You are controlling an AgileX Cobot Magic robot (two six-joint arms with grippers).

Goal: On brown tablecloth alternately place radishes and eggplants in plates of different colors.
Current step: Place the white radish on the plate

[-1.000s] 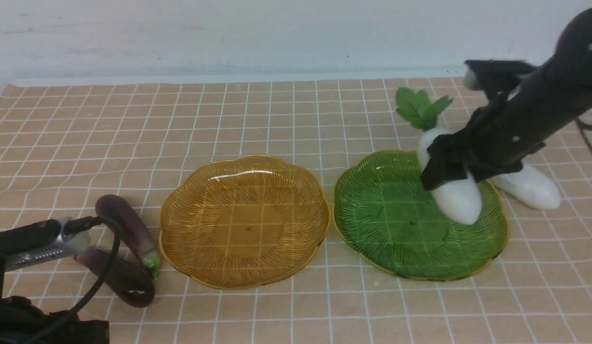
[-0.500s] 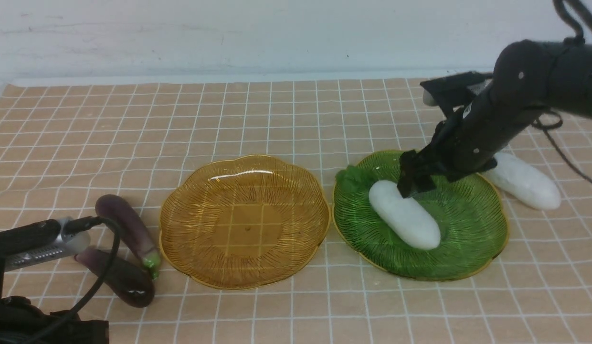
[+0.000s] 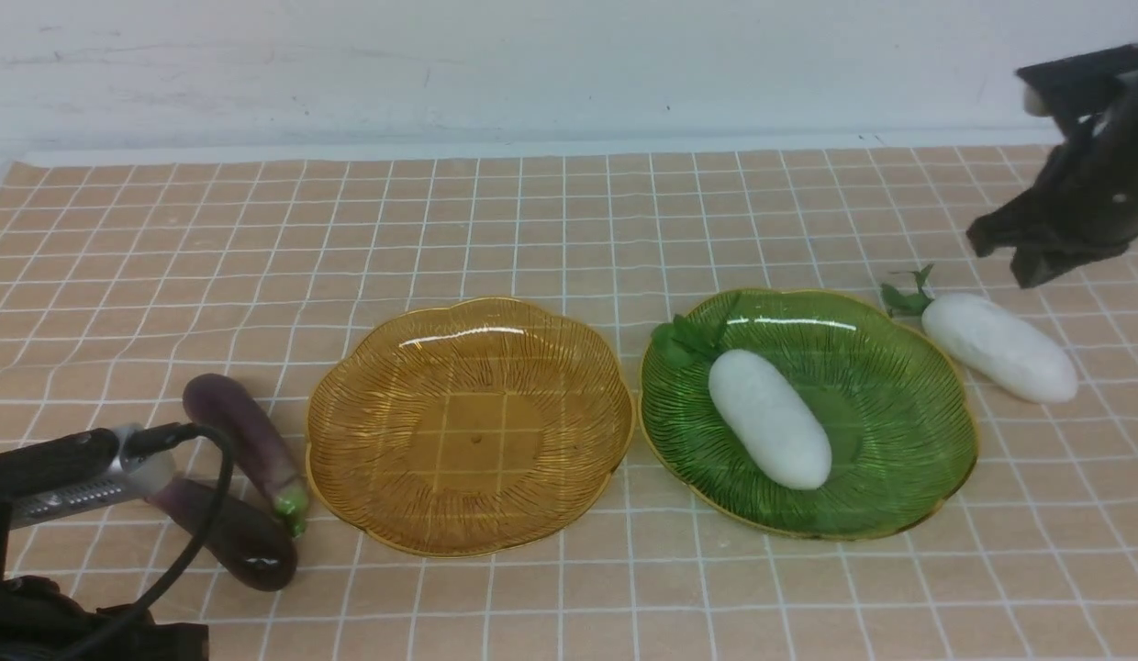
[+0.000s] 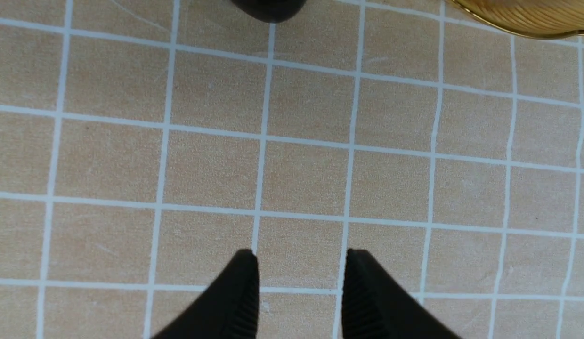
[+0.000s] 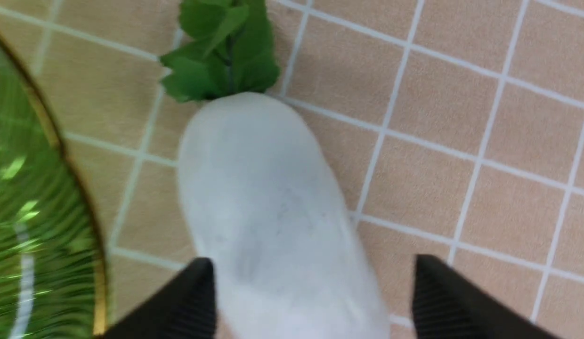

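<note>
Nearest us, at the lower left of the front view, we are holding our left gripper (image 4: 299,278) low over the brown tablecloth (image 3: 551,229), its fingers a narrow gap apart with only bare cloth between them. Just beyond it, the darker eggplant (image 3: 229,542) and the lighter purple eggplant (image 3: 243,431) are lying side by side on the cloth beside the amber plate (image 3: 468,431), which is holding nothing. We judge this is the left arm's side to serve. To the right, the green plate (image 3: 899,431) is carrying one radish (image 3: 769,418), which is lying on its side across the centre with its leaves pointing at the far-left rim, so one placement is looking done. Farther back at the right edge, our right gripper (image 3: 1000,259) is hanging raised with its jaws spread wide and gripping nothing. The wrist view shows it is looking straight down on the second radish (image 3: 998,346), which is resting on the cloth just outside the green rim. By our reading, the second radish is due next.
</note>
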